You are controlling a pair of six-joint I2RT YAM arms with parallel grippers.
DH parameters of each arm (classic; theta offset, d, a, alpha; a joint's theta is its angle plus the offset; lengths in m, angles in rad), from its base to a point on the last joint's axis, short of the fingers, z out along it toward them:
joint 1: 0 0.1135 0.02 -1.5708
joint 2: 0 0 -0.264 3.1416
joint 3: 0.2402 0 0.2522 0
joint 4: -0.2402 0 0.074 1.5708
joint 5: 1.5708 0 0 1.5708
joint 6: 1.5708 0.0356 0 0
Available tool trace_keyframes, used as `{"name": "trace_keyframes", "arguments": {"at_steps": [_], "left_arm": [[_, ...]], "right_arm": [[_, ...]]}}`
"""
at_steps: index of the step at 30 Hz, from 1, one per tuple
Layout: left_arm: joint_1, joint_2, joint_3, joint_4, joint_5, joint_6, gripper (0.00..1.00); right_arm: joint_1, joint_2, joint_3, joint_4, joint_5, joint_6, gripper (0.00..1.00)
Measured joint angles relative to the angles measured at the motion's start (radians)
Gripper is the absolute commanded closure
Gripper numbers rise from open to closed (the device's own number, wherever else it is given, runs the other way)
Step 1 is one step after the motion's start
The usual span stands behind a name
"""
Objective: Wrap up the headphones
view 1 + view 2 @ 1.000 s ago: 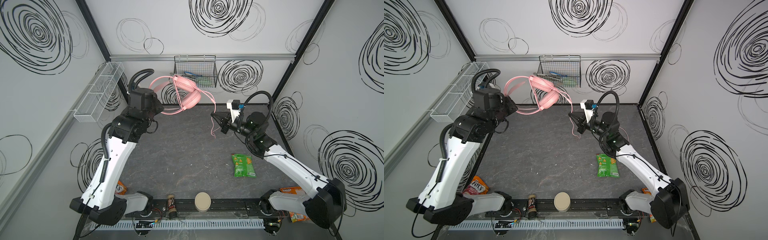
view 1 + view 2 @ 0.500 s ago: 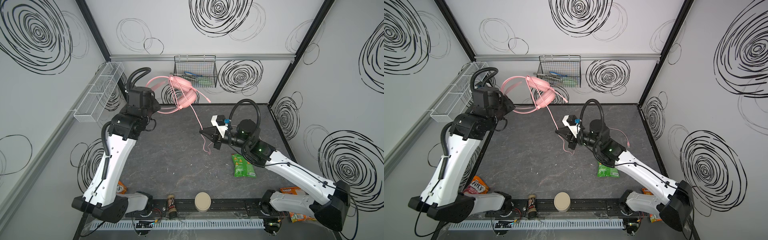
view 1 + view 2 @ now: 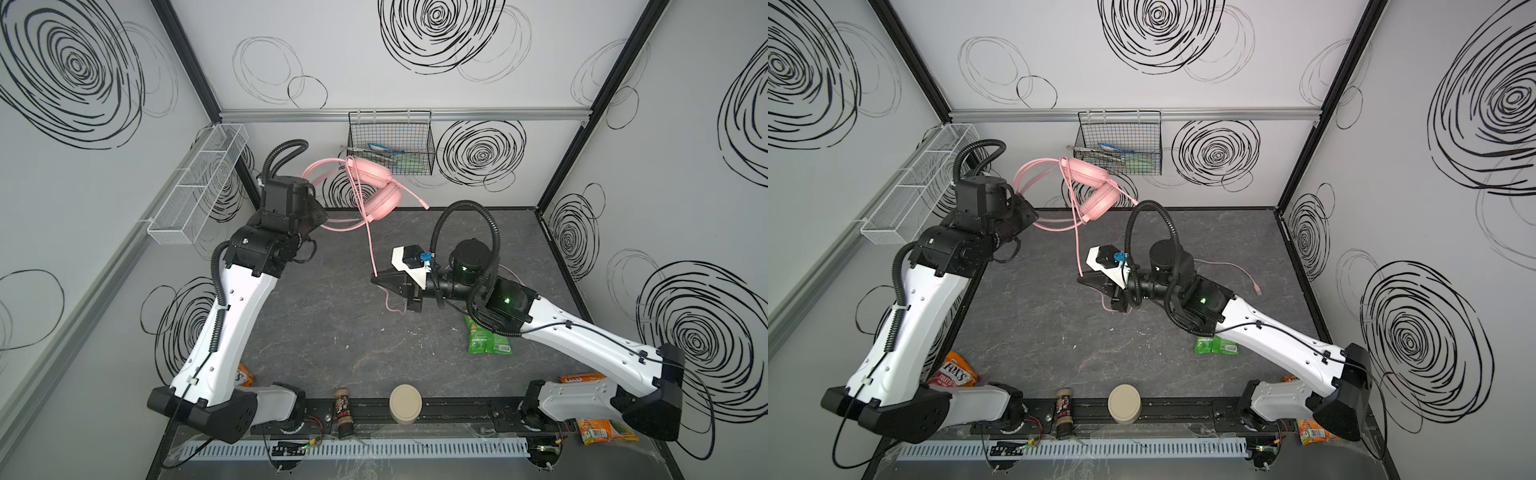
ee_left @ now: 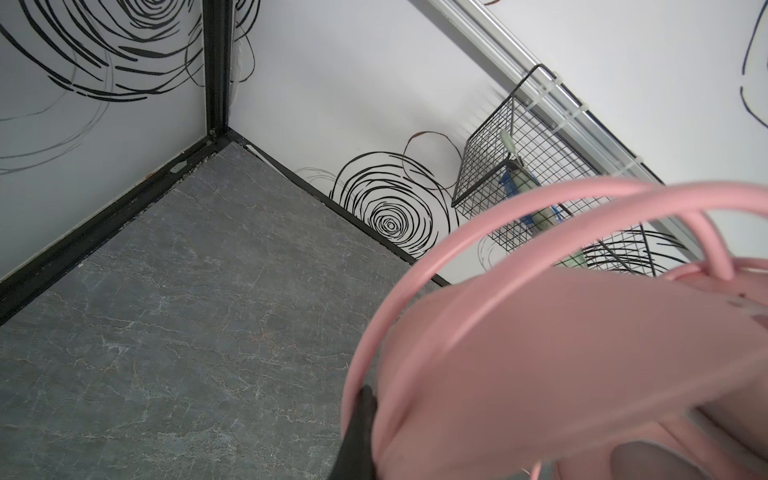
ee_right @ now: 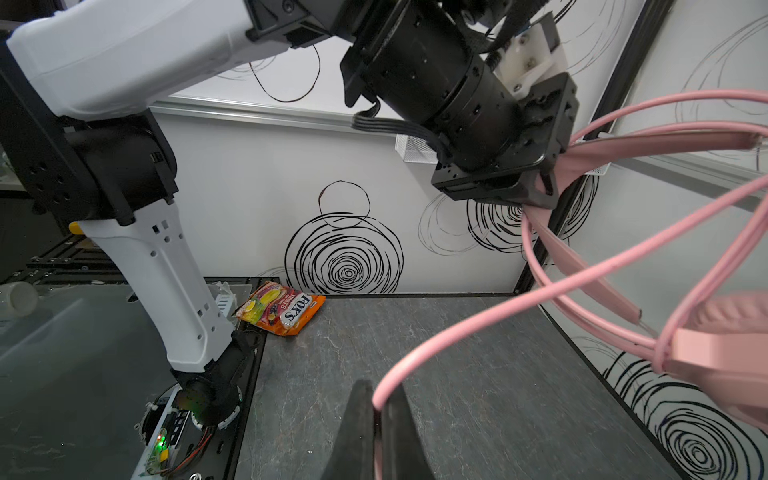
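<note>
Both top views look steeply down from above the front edge of the counter (image 3: 332, 332), sharing the whole scene. The left wrist view faces a back corner, headphones (image 4: 561, 353) close; the right wrist view faces the left arm (image 5: 124, 62).

Bright, diffuse light is seen throughout; shadows are faint. In the left wrist view, the headphones (image 4: 582, 353) are blurred.

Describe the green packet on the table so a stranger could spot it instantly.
Start at the dark grey tabletop and look to its right half, where the right arm stretches across. Directly under that arm's black elbow lies a flat green packet. It is the only bright green wrapper; the other packets sit at the front corners and are mostly orange.
</note>
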Motion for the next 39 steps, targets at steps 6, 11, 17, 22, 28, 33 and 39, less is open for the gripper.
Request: {"name": "trace_keyframes", "arguments": {"at_steps": [6, 11, 17, 22, 28, 33, 39], "left_arm": [[-0.016, -0.004, -0.027, 0.029, -0.012, 0.000, 1.00], [-0.036, -0.004, -0.063, 0.032, -0.055, 0.017, 1.00], [-0.044, -0.007, -0.089, 0.036, -0.087, 0.048, 1.00], [-0.045, -0.010, -0.099, 0.044, -0.097, 0.066, 1.00], [-0.048, -0.037, -0.162, 0.082, -0.104, 0.085, 1.00], [-0.048, -0.057, -0.222, 0.090, -0.108, 0.095, 1.00], [-0.048, -0.071, -0.248, 0.102, -0.111, 0.101, 1.00]], "right_arm": [[0.003, 0.033, 0.071, -0.024, -0.015, -0.003, 1.00], [0.016, 0.036, 0.131, -0.024, -0.041, 0.002, 1.00], [0.025, 0.036, 0.161, -0.035, -0.048, 0.007, 1.00], [0.028, 0.036, 0.180, -0.047, -0.046, 0.008, 1.00], [0.033, 0.039, 0.224, -0.065, -0.039, 0.021, 1.00], [0.033, 0.040, 0.256, -0.065, -0.010, 0.029, 1.00], [0.033, 0.040, 0.273, -0.064, 0.005, 0.036, 1.00]]}}
